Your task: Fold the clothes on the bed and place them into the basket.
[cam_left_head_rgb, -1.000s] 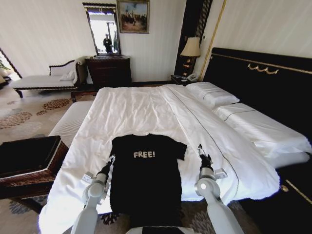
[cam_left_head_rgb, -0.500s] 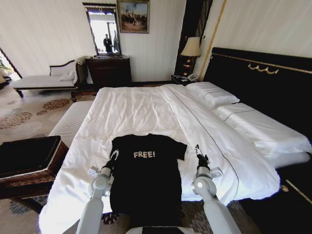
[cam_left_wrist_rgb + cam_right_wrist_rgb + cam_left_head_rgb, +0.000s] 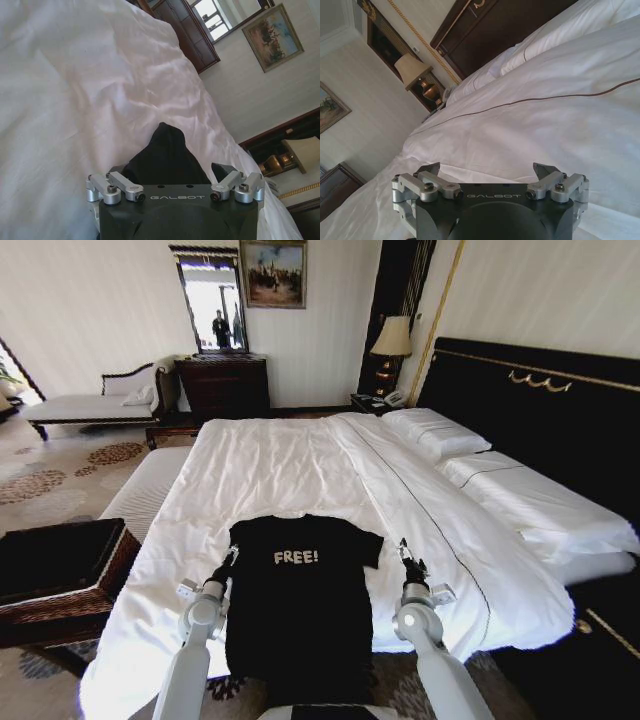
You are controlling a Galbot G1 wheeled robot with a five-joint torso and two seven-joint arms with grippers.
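Observation:
A black T-shirt (image 3: 300,600) with white "FREE!" lettering lies flat at the near end of the bed's white duvet (image 3: 280,470), its hem hanging over the edge. At the shirt's left sleeve my left gripper (image 3: 231,554) is open; in the left wrist view the black sleeve (image 3: 167,152) sits between the spread fingers of the gripper (image 3: 170,169). My right gripper (image 3: 402,546) is open over bare duvet just right of the right sleeve, and in its wrist view the gripper (image 3: 486,169) has white duvet (image 3: 545,120) ahead of it. The dark wicker basket (image 3: 62,570) stands on the floor at left.
A white striped bench (image 3: 140,490) runs along the bed's left side. Pillows (image 3: 440,435) and the black headboard (image 3: 540,410) lie to the right. A dresser (image 3: 225,385), a chaise (image 3: 90,400) and a lamp (image 3: 391,340) stand by the far wall.
The left arm has reached a little farther forward over the bed. The left gripper has come up to the left sleeve; the right has moved slightly inward. The shirt has not moved.

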